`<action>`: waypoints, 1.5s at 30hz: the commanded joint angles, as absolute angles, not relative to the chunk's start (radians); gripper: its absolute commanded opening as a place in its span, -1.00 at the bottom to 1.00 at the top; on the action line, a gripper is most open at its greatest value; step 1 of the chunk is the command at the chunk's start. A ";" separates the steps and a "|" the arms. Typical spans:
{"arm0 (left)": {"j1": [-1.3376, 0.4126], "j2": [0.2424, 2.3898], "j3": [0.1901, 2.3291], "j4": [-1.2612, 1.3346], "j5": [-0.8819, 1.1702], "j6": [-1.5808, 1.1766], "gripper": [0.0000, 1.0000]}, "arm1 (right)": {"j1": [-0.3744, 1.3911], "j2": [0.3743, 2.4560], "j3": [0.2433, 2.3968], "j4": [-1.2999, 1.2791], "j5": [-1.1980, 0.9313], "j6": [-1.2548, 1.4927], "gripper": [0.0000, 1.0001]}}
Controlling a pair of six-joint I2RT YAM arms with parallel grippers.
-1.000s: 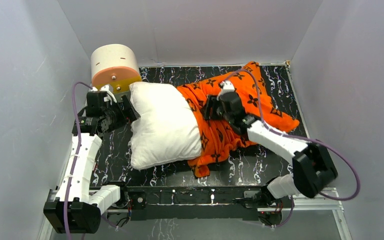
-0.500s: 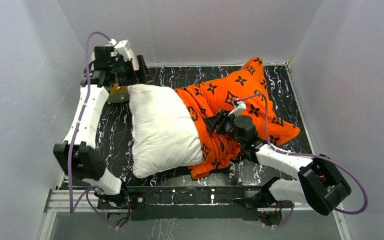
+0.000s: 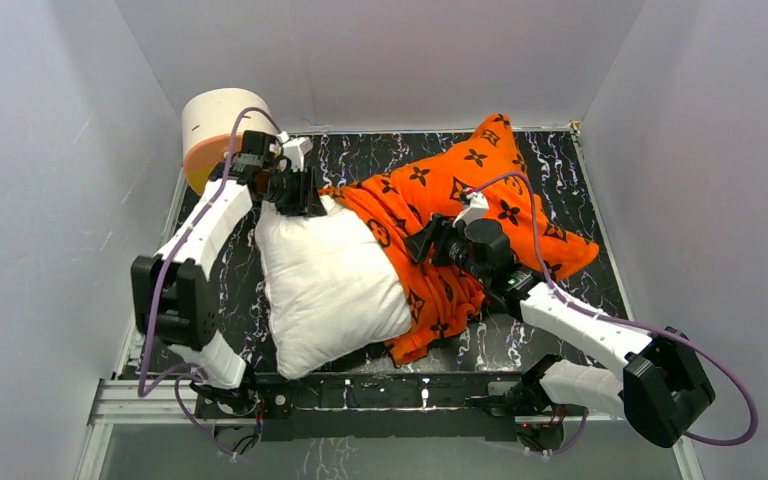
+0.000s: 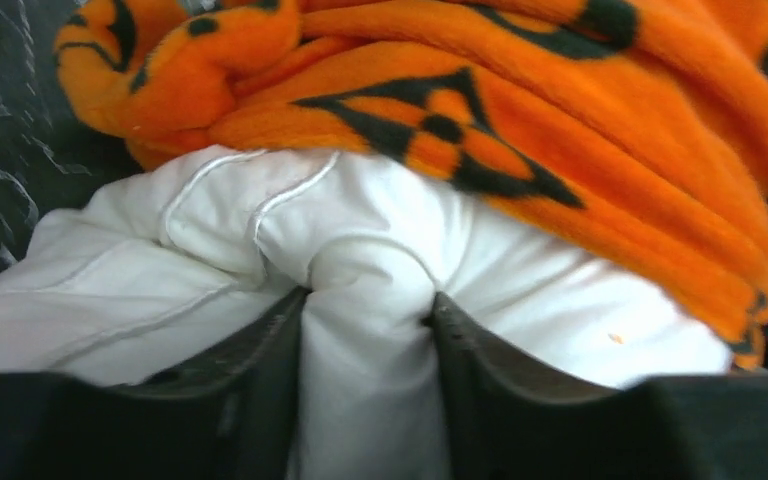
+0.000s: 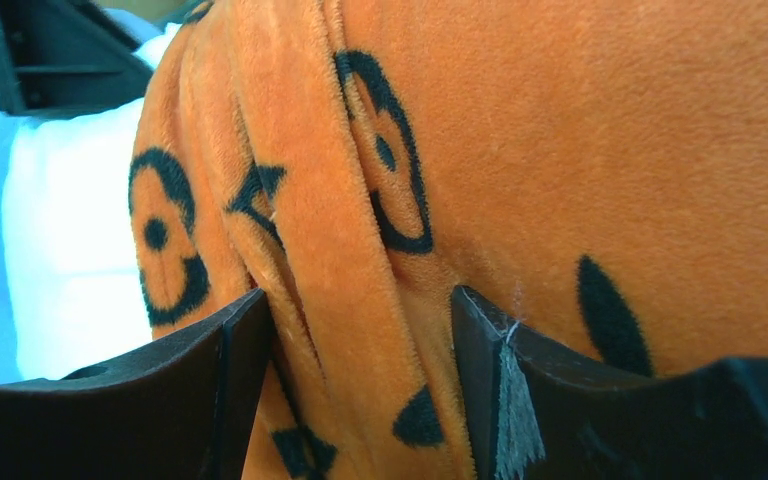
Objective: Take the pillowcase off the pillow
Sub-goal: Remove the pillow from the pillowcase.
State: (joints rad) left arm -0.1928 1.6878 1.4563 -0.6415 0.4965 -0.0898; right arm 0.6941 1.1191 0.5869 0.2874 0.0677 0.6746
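Black veined tabletop (image 3: 380, 150) under pillow (image 3: 330, 270); grey walls (image 3: 410, 60) three sides.

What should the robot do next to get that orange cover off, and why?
Probably the right gripper should pull the pillowcase rightwards, away from the left gripper. The left one pinches the pillow at its bare far corner, the right one is open around an orange fold, and the cover wraps only the pillow's right end.
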 commanded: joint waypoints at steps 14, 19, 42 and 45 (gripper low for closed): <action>-0.207 1.290 1.171 -0.572 0.679 -0.144 -1.00 | 0.704 1.345 1.322 -0.307 0.152 0.290 0.76; -0.210 1.238 1.145 -0.553 0.688 -0.169 -1.00 | 0.702 1.636 1.663 -0.455 0.227 0.164 0.86; -0.213 1.164 1.090 -0.567 0.533 -0.196 -1.00 | 0.622 2.075 1.972 -0.582 0.720 -0.072 -0.83; -0.213 1.159 1.090 -0.580 0.509 -0.191 -1.00 | 0.569 2.055 1.974 -0.564 0.755 -0.060 -0.89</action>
State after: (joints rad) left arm -0.2188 1.2133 1.0908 -0.5121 0.5369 -0.2028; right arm 0.6884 2.1265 1.9797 -0.6041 0.5560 -0.0299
